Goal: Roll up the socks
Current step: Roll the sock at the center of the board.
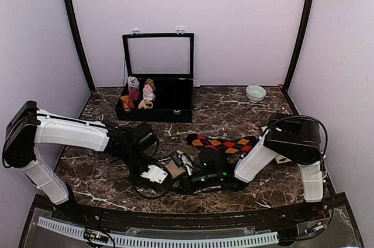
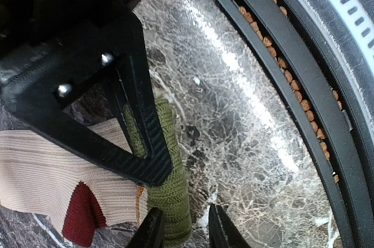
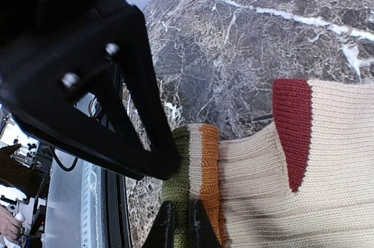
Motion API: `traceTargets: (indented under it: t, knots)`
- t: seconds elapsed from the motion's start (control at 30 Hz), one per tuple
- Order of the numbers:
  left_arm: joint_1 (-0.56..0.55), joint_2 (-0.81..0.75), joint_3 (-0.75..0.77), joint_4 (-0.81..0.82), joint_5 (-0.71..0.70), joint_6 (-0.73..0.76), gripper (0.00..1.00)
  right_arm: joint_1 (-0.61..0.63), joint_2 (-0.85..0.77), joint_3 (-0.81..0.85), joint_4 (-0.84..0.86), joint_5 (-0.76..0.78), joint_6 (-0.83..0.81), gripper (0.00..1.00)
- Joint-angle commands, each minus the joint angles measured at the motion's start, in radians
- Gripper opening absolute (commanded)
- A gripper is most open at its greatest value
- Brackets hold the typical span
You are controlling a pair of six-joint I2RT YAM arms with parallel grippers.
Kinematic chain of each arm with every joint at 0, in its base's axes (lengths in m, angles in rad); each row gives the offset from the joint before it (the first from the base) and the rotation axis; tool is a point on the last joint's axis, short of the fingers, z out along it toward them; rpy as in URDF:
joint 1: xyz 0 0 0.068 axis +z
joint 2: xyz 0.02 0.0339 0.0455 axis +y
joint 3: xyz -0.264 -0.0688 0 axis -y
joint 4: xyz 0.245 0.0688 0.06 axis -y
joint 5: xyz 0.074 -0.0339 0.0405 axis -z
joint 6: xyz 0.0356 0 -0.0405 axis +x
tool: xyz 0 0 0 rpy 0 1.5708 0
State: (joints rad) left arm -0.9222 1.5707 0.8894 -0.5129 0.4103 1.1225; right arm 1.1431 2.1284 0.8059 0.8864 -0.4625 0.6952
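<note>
- Black box (image 1: pixel 155 114): lid raised, well behind the cream sock (image 3: pixel 333 160) and slightly left of it; small sock rolls (image 1: pixel 140 93) stand in its left compartments.
- Left gripper (image 2: pixel 186 233): at the cream sock's left, jaws parted, not clamped; the green cuff band lies partly between the fingertips, one of them clear of it.
- Cream sock: flat on the marble table (image 1: pixel 93 166) by the near edge, maroon patch up.
- Right gripper (image 3: pixel 180 227): at the cream sock's right, jaws pinched on its striped cuff.
- Argyle socks (image 1: pixel 225 143): just behind and right of the cream sock.
- Bowl (image 1: pixel 255 92): well behind it, further right.
</note>
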Motion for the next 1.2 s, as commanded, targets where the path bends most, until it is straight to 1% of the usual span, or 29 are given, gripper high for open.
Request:
traceTargets:
  t: [0.0, 0.13, 0.23, 0.33, 0.57, 0.7, 0.8, 0.83, 0.87, 0.9, 0.97, 1.07, 1.17]
  knots:
    - [-0.01, 0.025, -0.019, 0.015, -0.02, 0.025, 0.23, -0.028, 0.169, -0.079, -0.341, 0.052, 0.022, 0.03]
    - [-0.01, 0.018, -0.039, 0.033, -0.027, 0.022, 0.24, -0.027, 0.181, -0.092, -0.335, 0.054, 0.031, 0.03]
    - [-0.015, 0.025, -0.043, 0.047, -0.031, 0.012, 0.31, -0.028, 0.182, -0.093, -0.333, 0.054, 0.032, 0.03]
    - [-0.017, 0.054, -0.042, 0.067, -0.041, 0.004, 0.32, -0.028, 0.174, -0.092, -0.341, 0.062, 0.027, 0.04]
    - [-0.02, 0.133, -0.06, 0.123, -0.061, -0.023, 0.32, -0.028, 0.136, -0.112, -0.33, 0.093, 0.03, 0.14]
    - [-0.02, 0.153, -0.077, 0.151, -0.07, -0.053, 0.32, -0.023, 0.101, -0.115, -0.343, 0.119, -0.002, 0.18]
    - [-0.02, 0.165, -0.078, 0.149, -0.068, -0.071, 0.26, -0.019, 0.069, -0.123, -0.354, 0.148, -0.023, 0.23]
    - [-0.02, 0.169, -0.078, 0.142, -0.064, -0.073, 0.24, -0.015, 0.057, -0.126, -0.365, 0.161, -0.035, 0.28]
    - [-0.02, 0.174, -0.079, 0.135, -0.061, -0.073, 0.2, -0.011, 0.044, -0.128, -0.378, 0.176, -0.047, 0.34]
    - [-0.02, 0.177, -0.08, 0.126, -0.058, -0.072, 0.16, -0.006, 0.031, -0.131, -0.385, 0.188, -0.058, 0.37]
    - [-0.02, 0.186, -0.085, 0.107, -0.049, -0.066, 0.08, 0.001, 0.004, -0.14, -0.395, 0.206, -0.069, 0.39]
    - [-0.018, 0.196, -0.083, 0.087, -0.048, -0.064, 0.04, 0.003, -0.036, -0.167, -0.377, 0.216, -0.069, 0.45]
    - [-0.019, 0.205, -0.075, 0.047, -0.044, -0.058, 0.02, 0.003, -0.078, -0.201, -0.36, 0.232, -0.068, 0.47]
